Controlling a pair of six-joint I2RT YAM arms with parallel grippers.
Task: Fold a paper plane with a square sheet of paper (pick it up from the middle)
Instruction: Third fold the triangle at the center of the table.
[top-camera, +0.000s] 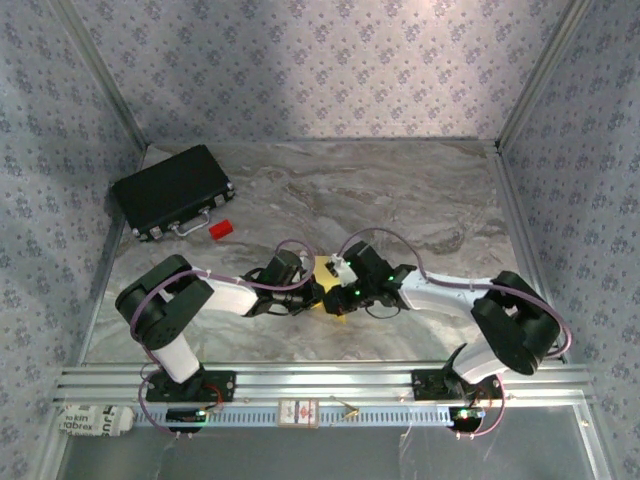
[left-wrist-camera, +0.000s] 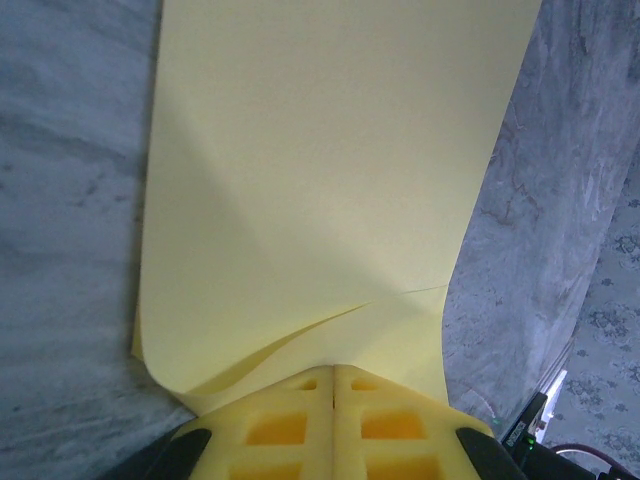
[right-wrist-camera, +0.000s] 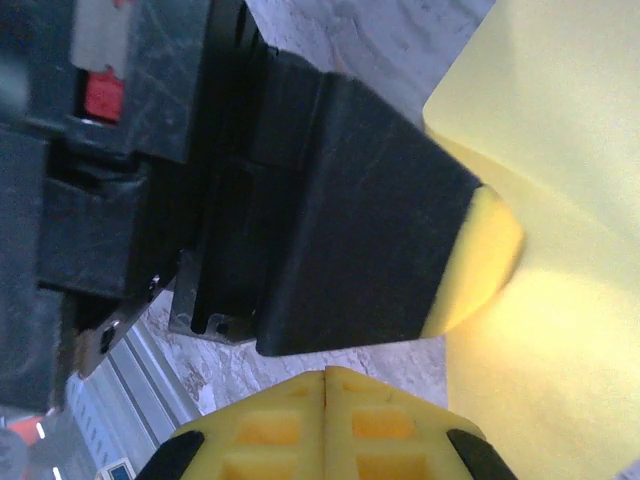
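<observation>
Overhead, wallpapered walls (top-camera: 300, 60) enclosed the marbled table (top-camera: 430, 200), black case (top-camera: 172, 190) far beyond the left gripper (left-wrist-camera: 332, 385). Wrist views added grip detail: square sheet of paper (left-wrist-camera: 330, 170) stretched ahead of left gripper, pads pinched on its near edge; right gripper (right-wrist-camera: 326, 385), pads together, sat beside it. Red block (top-camera: 220, 229) lay by case.

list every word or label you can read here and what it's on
"kin" over "abrex", first letters unclear: on the white packet at the near left corner.
Too small to read: the print on the small card on the front rail; it has a red mark.
No lettering visible: the yellow paper and the black case.
</observation>
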